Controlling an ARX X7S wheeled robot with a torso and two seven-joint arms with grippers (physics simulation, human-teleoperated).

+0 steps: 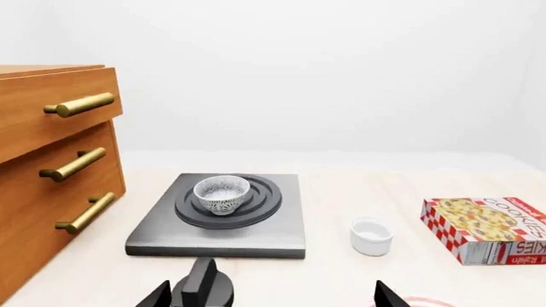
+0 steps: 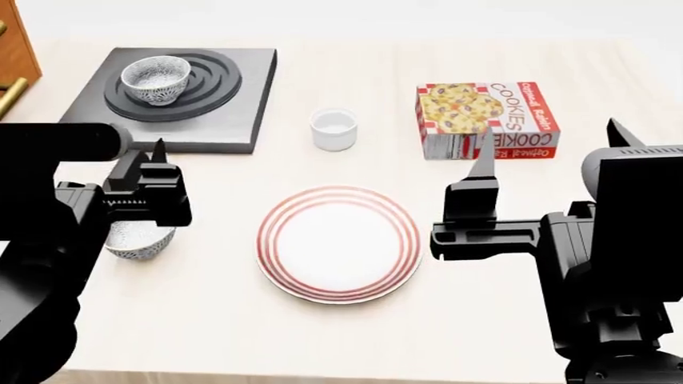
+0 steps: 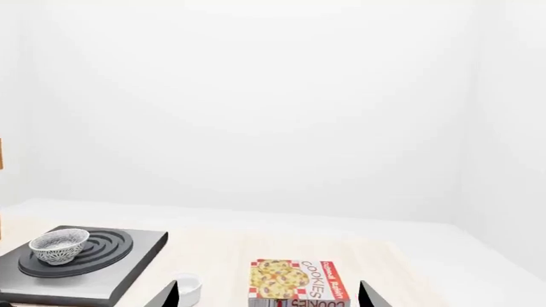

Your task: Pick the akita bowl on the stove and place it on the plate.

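Where white walls [image 3: 256, 96] meet it — pale wooden tabletop [image 2: 513, 312], evenly lit.

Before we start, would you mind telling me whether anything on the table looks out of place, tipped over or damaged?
Nothing stands out. The akita bowl sits upright on the stove, the plate lies flat and bare, and the cookie box, white cup and second patterned bowl look intact.
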